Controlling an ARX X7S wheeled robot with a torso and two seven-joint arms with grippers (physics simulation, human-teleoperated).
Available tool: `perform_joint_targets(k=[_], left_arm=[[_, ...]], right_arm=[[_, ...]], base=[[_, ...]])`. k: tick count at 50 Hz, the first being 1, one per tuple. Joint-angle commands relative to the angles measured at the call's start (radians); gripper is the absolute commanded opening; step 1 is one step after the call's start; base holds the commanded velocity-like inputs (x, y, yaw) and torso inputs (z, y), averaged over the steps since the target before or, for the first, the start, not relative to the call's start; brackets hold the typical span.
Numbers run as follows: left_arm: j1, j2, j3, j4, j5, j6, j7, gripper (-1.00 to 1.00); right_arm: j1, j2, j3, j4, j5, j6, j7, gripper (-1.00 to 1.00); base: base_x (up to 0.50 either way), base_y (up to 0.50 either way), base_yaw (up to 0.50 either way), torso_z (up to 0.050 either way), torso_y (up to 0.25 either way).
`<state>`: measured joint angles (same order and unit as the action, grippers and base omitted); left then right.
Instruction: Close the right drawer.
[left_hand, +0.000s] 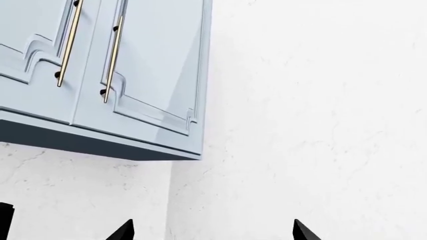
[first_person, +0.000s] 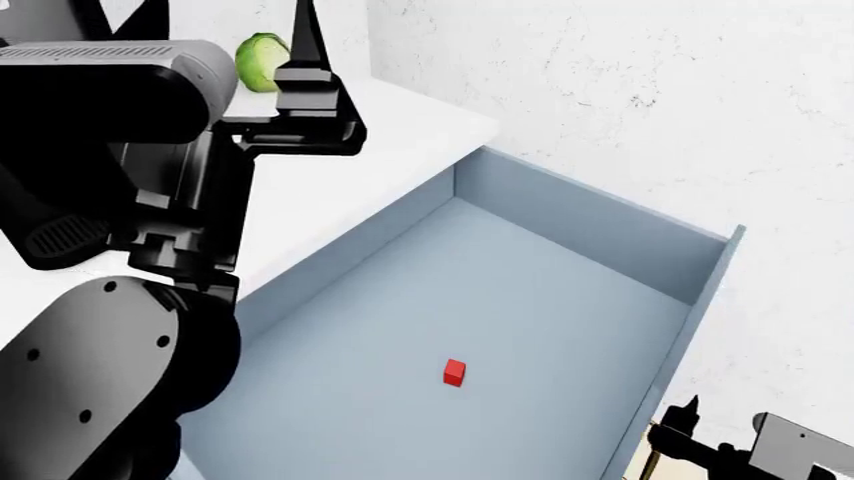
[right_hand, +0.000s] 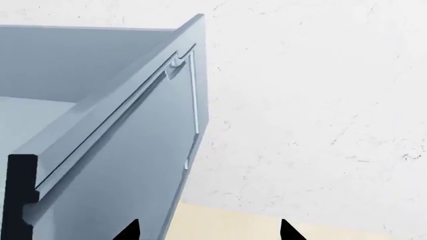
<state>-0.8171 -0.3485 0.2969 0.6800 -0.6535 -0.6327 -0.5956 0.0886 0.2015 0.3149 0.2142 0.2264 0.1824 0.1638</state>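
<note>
Left wrist view: my left claw (left_hand: 210, 231) points up at two wall cabinet doors (left_hand: 127, 70) with brass handles (left_hand: 112, 60) and the white wall (left_hand: 313, 100). Only two dark fingertips show, set well apart with nothing between them; this claw is open and empty and has no part in the step.

Head view: the right drawer (first_person: 587, 225) stands pulled far out from under the white counter (first_person: 360, 170). A small red cube (first_person: 455, 373) lies on its floor; a green ball (first_person: 263, 60) sits back on the counter. My right claw (first_person: 683, 432) is low, just outside the drawer's front panel.

Right wrist view: the panel's outer face (right_hand: 143, 165) fills the near field, its top rim running away from me. The right claw's tips are spread, gripping nothing. To close well, I judge I should set the fingers flat against the panel near its middle and push straight along the slides, avoiding a corner push that could skew the box.
</note>
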Motion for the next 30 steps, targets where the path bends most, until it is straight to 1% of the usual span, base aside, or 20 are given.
perform_joint_targets(k=[1,13,19,30], left_arm=[[0.008,-0.008,-0.001,-0.002,-0.001,0.007,0.000,1.00],[0.012,-0.012,0.001,0.000,-0.001,0.012,-0.003,1.00],[0.022,-0.012,0.005,-0.007,0.005,0.024,0.000,1.00],[0.037,-0.018,0.002,-0.011,0.006,0.038,0.002,1.00]], right_arm=[[0.042,-0.007,-0.028,0.082,-0.007,-0.039,-0.009,1.00],[0.062,-0.011,-0.047,0.117,-0.004,-0.054,-0.014,1.00],[0.098,-0.023,-0.072,0.198,-0.014,-0.094,-0.030,1.00],[0.176,-0.038,-0.128,0.281,-0.041,-0.102,-0.040,1.00]], base=[[0.00,0.00,0.00,0.000,0.000],[0.00,0.00,0.00,0.000,0.000],[0.00,0.00,0.00,0.000,0.000],[0.00,0.00,0.00,0.000,0.000]])
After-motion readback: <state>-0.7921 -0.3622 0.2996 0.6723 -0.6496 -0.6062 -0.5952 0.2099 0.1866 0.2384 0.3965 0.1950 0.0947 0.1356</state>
